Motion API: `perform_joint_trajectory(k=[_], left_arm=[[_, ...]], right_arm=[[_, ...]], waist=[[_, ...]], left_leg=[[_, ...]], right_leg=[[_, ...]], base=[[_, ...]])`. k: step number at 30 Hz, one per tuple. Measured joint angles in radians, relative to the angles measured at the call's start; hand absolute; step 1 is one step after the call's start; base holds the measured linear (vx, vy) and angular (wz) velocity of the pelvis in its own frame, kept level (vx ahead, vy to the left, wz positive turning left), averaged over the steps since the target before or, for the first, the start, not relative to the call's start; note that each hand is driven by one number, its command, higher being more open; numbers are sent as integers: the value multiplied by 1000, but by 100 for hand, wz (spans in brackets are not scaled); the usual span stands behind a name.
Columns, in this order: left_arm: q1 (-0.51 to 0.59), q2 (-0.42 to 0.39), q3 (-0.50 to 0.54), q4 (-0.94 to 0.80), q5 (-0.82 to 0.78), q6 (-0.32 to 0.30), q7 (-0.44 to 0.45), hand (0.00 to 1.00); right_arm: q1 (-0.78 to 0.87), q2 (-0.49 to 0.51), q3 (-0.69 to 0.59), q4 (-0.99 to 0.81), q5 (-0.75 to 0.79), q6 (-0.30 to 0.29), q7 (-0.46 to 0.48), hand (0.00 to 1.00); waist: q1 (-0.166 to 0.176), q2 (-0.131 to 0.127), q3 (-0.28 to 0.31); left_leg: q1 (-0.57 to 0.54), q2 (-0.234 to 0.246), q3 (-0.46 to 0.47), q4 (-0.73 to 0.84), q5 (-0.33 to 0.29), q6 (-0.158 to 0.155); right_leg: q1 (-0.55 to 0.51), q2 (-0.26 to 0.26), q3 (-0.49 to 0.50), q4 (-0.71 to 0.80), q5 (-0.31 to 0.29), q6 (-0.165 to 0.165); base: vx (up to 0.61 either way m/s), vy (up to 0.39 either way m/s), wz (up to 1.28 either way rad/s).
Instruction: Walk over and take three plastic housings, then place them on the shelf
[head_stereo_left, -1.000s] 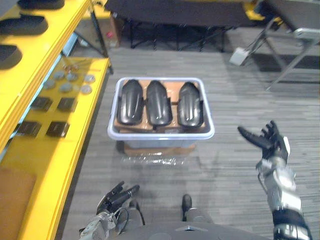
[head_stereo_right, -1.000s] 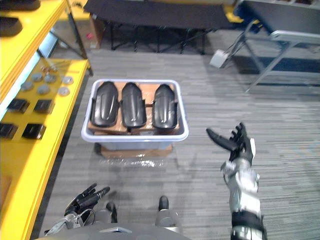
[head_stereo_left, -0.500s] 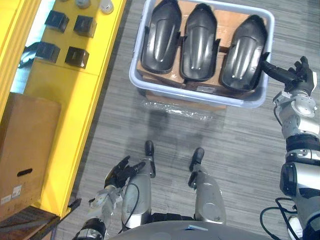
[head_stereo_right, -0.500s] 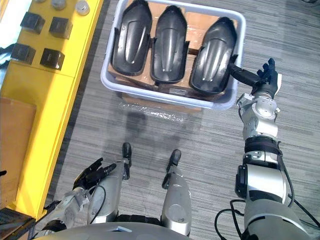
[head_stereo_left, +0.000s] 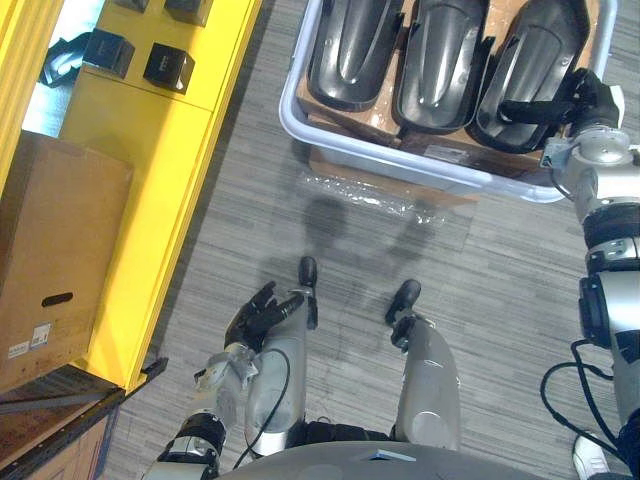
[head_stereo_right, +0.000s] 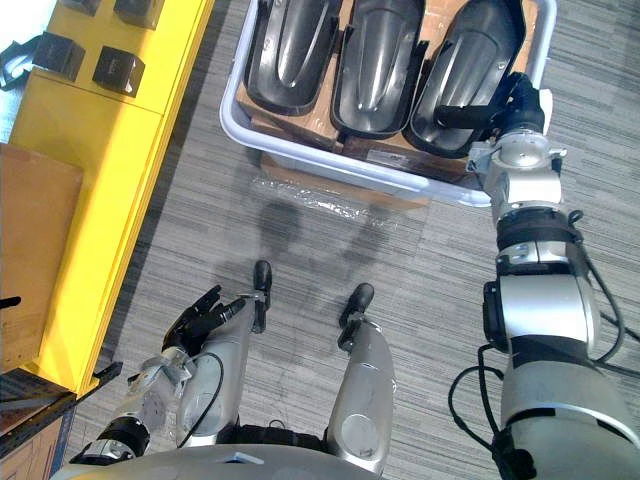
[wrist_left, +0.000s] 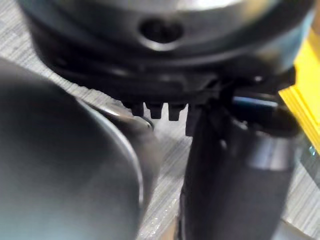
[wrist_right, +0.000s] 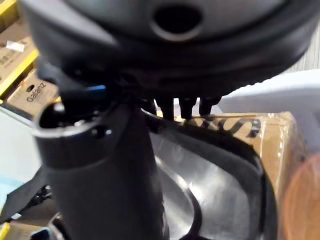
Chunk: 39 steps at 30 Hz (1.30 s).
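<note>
Three black plastic housings (head_stereo_left: 440, 55), side by side (glossy), in pale bin (head_stereo_left: 294, 75)

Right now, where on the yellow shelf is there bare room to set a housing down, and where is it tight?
The yellow shelf is bare between the small black blocks and the cardboard box; that patch looks free. The bin is crowded: three housings side by side fill it, with the right hand at the rightmost one.

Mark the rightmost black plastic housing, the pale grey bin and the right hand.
Rightmost black plastic housing (head_stereo_left: 535, 55): left eye view, domed back.
Pale grey bin (head_stereo_left: 288, 112): left eye view, left rim corner.
Right hand (head_stereo_left: 588, 98): left eye view, dark hand body.
</note>
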Motion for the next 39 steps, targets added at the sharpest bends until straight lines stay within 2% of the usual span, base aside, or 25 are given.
perform_joint_trajectory(k=[4, 8, 11, 13, 18, 24, 28, 31, 33, 35, 37, 39], left_arm=[[-1, -3, 0, 0, -27, -9, -1, 100], [-1, -3, -7, 1, -28, -18, 0, 100], [-1, -1, -12, 1, -28, -18, 0, 100], [-1, -1, -19, 1, -28, -18, 0, 100], [-1, 1, -36, 4, -33, -15, 4, 100], [20, 2, -39, 5, -57, -17, 13, 100], [26, 2, -40, 13, -69, -19, 26, 100], [47, 20, -63, -10, -81, -22, 34, 100], [102, 43, -79, -179, -128, -23, 72, 100], [105, 43, -79, -271, -148, -25, 98, 100], [101, 49, -75, -350, -161, -35, 128, 100], [96, 57, -54, -441, -182, -45, 151, 100]], right_arm=[[-33, -46, 64, 47, -68, 55, -48, 0], [-42, -49, 80, 89, -102, 101, -75, 0], [-41, -48, 97, 102, -109, 112, -69, 0], [-40, -47, 95, 106, -109, 113, -62, 0], [13, -40, 72, 107, -140, 168, -64, 0], [64, -39, -5, 103, -209, 191, -73, 0], [115, -38, -96, 86, -262, 161, -119, 0], [160, -26, -159, 7, -286, 117, -172, 0], [258, -24, -200, -190, -348, 39, -236, 0], [299, -23, -217, -270, -379, 7, -266, 0], [356, 22, -250, -342, -430, -31, -301, 0], [447, 110, -279, -420, -498, -70, -342, 0]], waist=[[7, 1, 0], [14, 1, 0], [15, 1, 0], [18, 1, 0], [29, 2, -1], [24, -2, -3], [16, -4, -4], [-6, -14, -6], [-36, -21, -6], [-43, -25, -11], [-57, -42, -71], [-64, -76, -142]], left_leg=[[-21, -2, -17, 13, -1, -4], [-17, 1, -19, 19, 0, -4], [-11, 5, -19, 18, -2, -7], [0, 7, -18, 15, -2, -7], [36, 10, -31, -2, 0, -14], [110, 12, -13, -48, 6, -14], [179, 23, 7, -102, 12, -22], [253, 26, 24, -171, 32, -29], [342, 25, 30, -270, 75, -40], [388, 27, 29, -316, 101, -46], [399, 33, 23, -363, 120, -56], [431, 47, 28, -411, 128, -65]], right_leg=[[-16, -6, -14, 29, -16, -7], [-16, -9, -18, 45, -25, -13], [-13, -9, -21, 59, -30, -18], [-5, -9, -23, 61, -34, -21], [43, -7, -47, 46, -48, -22], [111, -2, -55, -9, -37, -7], [174, 19, -63, -72, -13, -1], [232, 23, -88, -117, 4, -2], [302, 39, -108, -173, 21, -6], [338, 51, -109, -200, 25, -7], [350, 73, -114, -240, 28, -12], [374, 102, -110, -294, 44, -17]], base=[[-19, -24, 10], [35, -25, 3], [54, -36, -1], [0, 0, 0], [1, -20, 8], [31, 7, -5], [85, 1, -12], [92, -15, -10], [119, -58, 2], [73, -63, 6], [67, -73, 3], [115, -62, -14]])
